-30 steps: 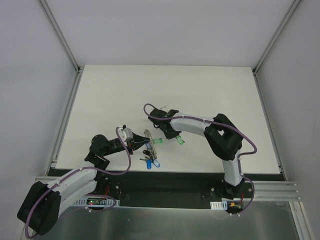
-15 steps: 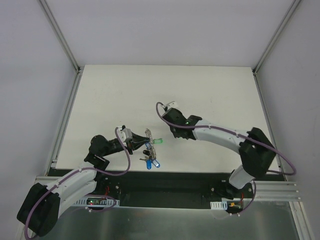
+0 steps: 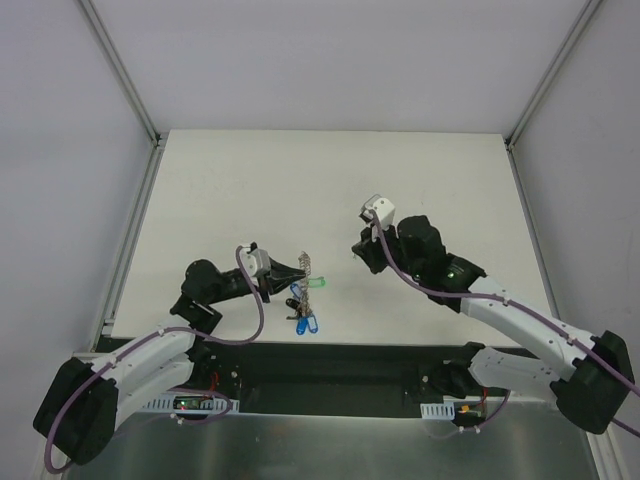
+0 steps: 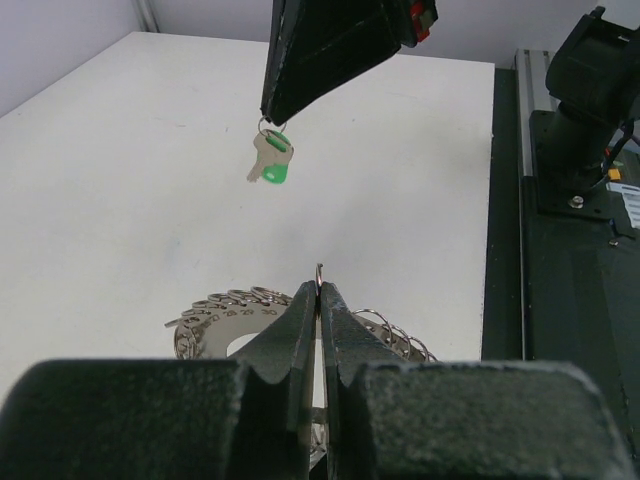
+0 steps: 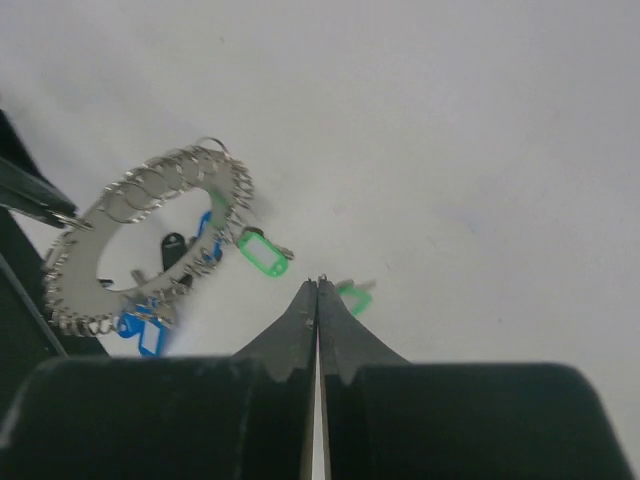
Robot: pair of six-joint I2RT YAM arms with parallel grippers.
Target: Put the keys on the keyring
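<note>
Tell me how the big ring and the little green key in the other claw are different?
The keyring is big, grey and round; the green key is tiny. The left gripper pinches the keyring, with other keys on it; the right gripper dangles the green key alone. Both are gripped.

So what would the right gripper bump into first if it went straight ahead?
Likely the bare table, just past the green key dangling at the right gripper; the keyring sits off-line.

right pincer (image 3: 361,251) pulled back, keyring (image 3: 308,267) perhaps raised
</note>
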